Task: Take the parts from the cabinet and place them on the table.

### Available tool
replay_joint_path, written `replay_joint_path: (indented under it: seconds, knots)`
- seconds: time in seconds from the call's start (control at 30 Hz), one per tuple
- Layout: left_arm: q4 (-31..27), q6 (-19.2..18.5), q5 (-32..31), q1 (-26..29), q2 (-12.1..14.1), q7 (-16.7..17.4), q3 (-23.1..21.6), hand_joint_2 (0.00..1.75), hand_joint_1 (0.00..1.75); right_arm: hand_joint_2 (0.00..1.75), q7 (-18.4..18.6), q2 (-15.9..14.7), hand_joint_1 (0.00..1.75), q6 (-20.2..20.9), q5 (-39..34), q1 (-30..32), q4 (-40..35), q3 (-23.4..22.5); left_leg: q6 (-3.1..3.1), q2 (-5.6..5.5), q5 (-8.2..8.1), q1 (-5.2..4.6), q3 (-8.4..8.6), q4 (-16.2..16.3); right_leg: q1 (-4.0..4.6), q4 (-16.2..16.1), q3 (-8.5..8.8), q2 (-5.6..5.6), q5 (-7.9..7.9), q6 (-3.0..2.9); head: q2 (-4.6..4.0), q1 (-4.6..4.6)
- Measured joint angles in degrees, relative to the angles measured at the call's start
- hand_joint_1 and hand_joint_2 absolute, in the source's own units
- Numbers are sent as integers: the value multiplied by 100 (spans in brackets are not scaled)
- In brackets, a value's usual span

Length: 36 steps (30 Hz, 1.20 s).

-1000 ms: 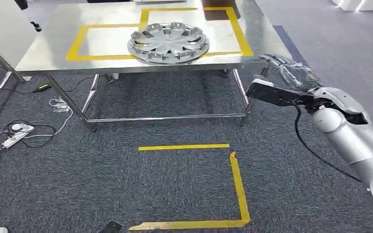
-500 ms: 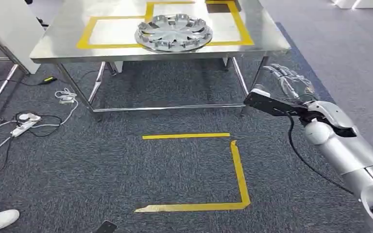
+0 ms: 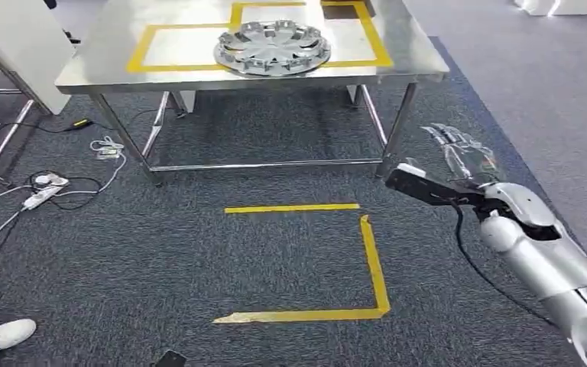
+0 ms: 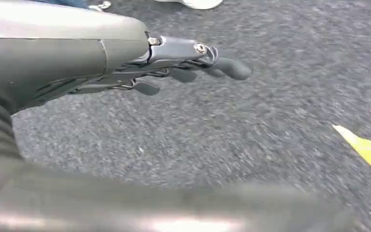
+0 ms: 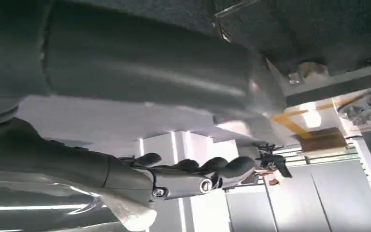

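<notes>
Floor: dark grey carpet point(image 3: 199, 260) with a yellow tape outline point(image 3: 374, 264); a white shoe point(image 3: 4, 334) at the near left edge.
Right robot hand point(image 3: 458, 149): hangs over the carpet short of the bench, fingers spread, holding nothing.
Left robot hand point(image 4: 183, 63): low over the carpet, fingers loosely extended, empty.
Cables: white power strip point(image 3: 42, 191) left of the bench legs.
Bench point(image 3: 107, 69): steel, yellow tape rectangles.
Part: silver wheel cover point(image 3: 273, 46) lies flat on the bench top, across the tape.

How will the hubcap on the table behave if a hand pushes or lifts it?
The hubcap looks thin and shallow, so probably light for its width. It lies flat on the smooth steel table, so a push would likely slide it, not tip it. Its wide, spoked shape suggests it is awkward for one hand, maybe slightly flexible.
</notes>
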Motion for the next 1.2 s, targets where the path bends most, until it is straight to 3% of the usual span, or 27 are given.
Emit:
replay_joint_path:
  seconds: [0.07, 0.1, 0.13, 0.23, 0.27, 0.3, 0.33, 0.4, 0.43, 0.47, 0.57, 0.63, 0.67, 0.73, 0.77, 0.8, 0.83, 0.9, 0.93, 0.97, 1.07, 1.1, 1.17, 1.2]
  knots:
    - [0, 55, -55, 47, -28, -4, 0, 175, 0, 175, -61, -323, 0, -30, -118, 652, -433, -385, 72, -42, 5, -9, -19, -12, 0, -20, 78, -59, 12, 73, 0, 22]
    - [0, 100, -111, 68, -41, 9, 0, 175, 0, 175, -91, -464, 0, -43, -81, 956, -640, -634, 140, -32, 52, 25, -15, -72, -26, 12, 29, -18, -47, 118, 0, 11]
    - [0, 168, -138, 70, -68, 9, -7, 175, 0, 175, -120, -574, 0, -57, -11, 1248, -835, -839, 163, -27, 67, 13, -36, -75, -32, 168, -74, 49, -198, 139, 0, 26]
    - [-9, 336, 102, 65, -74, 19, -214, 175, 0, 175, -162, -679, 0, -63, 10, 1879, -937, -1310, 211, 21, 95, -19, -105, -72, -32, 1495, -695, 114, -847, 164, 0, 42]
    - [-24, 336, 215, 64, -68, 59, -295, 175, 0, 175, -170, -685, 0, -59, -43, 2087, -924, -1398, 222, 30, 103, -32, -124, -69, -38, 1790, -841, 113, -909, 165, 0, 44]
    - [-48, 330, 326, 64, -57, 85, -368, 175, 0, 175, -177, -685, 0, -57, -98, 2263, -902, -1466, 226, 37, 108, -39, -133, -68, -42, 1774, -835, 113, -821, 162, 0, 39]
    - [-79, 312, 436, 60, -48, 131, -440, 175, 0, 175, -186, -685, 0, -54, -153, 2393, -869, -1525, 225, 39, 109, -46, -137, -65, -43, 1524, -703, 111, -635, 160, 0, 42]
    - [-153, 253, 672, 42, -26, 195, -610, 175, 0, 175, -197, -685, 0, -52, -295, 2581, -762, -1665, 219, 46, 108, -50, -137, -36, -51, 499, -162, 102, -131, 155, 0, 39]
    - [-195, 220, 785, 31, -9, 241, -714, 175, 0, 175, -205, -681, 0, -46, -363, 2643, -694, -1722, 202, 46, 106, -63, -149, -23, -58, 157, 5, 87, -115, 150, 0, 48]
    - [-231, 188, 915, 22, -4, 275, -802, 175, 0, 175, -210, -677, 0, -35, -441, 2697, -620, -1767, 168, 42, 91, -109, -193, 49, -40, 29, 96, 108, -144, 126, 0, 40]
    - [-300, 83, 1260, 59, 48, 394, -1063, 175, 0, 175, -223, -624, 0, -15, -645, 2896, -394, -1844, 86, 44, 147, -105, -231, 41, -35, 107, 30, 111, -105, 43, 0, 35]
    - [-330, 8, 1515, 107, 92, 483, -1268, 175, 0, 175, -243, -550, 0, 5, -795, 2967, -235, -1910, 6, 36, -15, -95, -278, 174, -76, 84, 24, 100, -62, -30, 0, 26]
    - [-337, -35, 1652, 135, 112, 533, -1361, 175, 0, 175, -253, -504, 0, 9, -876, 2988, -157, -1934, -34, 36, -246, -84, -384, 482, -76, 85, 19, 100, -55, -55, 0, 11]
    - [-337, -118, 1921, 210, 146, 623, -1562, 175, 0, 175, -266, -406, 0, 26, -1037, 3024, -6, -1986, -75, 36, -707, -65, -746, 1400, -73, 89, -11, 99, -44, -73, 0, 15]
    - [-337, -159, 2045, 267, 164, 669, -1656, 175, 0, 175, -271, -351, 0, 26, -1111, 3039, 62, -2008, -79, 36, -822, -62, -866, 1728, -71, 90, -20, 100, -41, -77, 0, 18]
    - [-337, -199, 2173, 336, 173, 706, -1751, 175, 0, 175, -275, -296, 0, 33, -1182, 3053, 126, -2032, -72, 35, -800, -62, -866, 1803, -70, 92, -23, 101, -38, -81, 0, 18]
    - [-337, -245, 2314, 414, 184, 760, -1857, 175, 0, 175, -282, -240, 0, 33, -1269, 3066, 186, -2058, -56, 35, -651, -62, -751, 1620, -67, 96, -24, 106, -38, -81, 0, 15]
    - [-334, -326, 2584, 551, 221, 850, -2066, 175, 0, 175, -299, -137, 0, 37, -1429, 3066, 288, -2113, 17, 33, -162, -71, -254, 659, -57, 98, -11, 118, -38, -80, 0, 15]
    - [-334, -350, 2666, 590, 232, 878, -2132, 175, 0, 175, -306, -102, 0, 37, -1479, 3064, 320, -2139, 58, 31, -22, -83, -74, 296, -55, 98, -7, 118, -39, -78, 0, 18]
    - [-332, -405, 2844, 642, 271, 936, -2269, 175, 0, 175, -313, -10, 0, 39, -1586, 3064, 419, -2187, 94, 34, -103, -104, 43, 70, -23, 107, -36, 112, -43, -54, 0, 22]
    - [-332, -507, 3208, 735, 321, 1055, -2546, 175, 0, 175, -324, 155, 0, 66, -1798, 3109, 667, -2240, 114, 30, -98, -124, 9, 21, -50, 92, -72, 94, -5, 29, 0, 20]
    - [-334, -557, 3374, 767, 345, 1106, -2677, 175, 0, 175, -334, 226, 0, 68, -1894, 3130, 796, -2268, 160, 35, -60, -104, 21, -43, -36, 87, -68, 96, -4, 66, 0, 24]
    - [-348, -623, 3605, 772, 391, 1178, -2862, 175, 0, 175, -350, 309, 0, 83, -2035, 3212, 1016, -2336, 225, 53, -10, -76, 21, -97, -54, 382, -234, 110, -285, 104, 0, 46]
    - [-369, -663, 3734, 765, 413, 1218, -2962, 175, 0, 175, -352, 355, 0, 90, -2118, 3252, 1171, -2367, 237, 53, -7, -78, 8, -97, -56, 833, -429, 112, -538, 118, 0, 57]
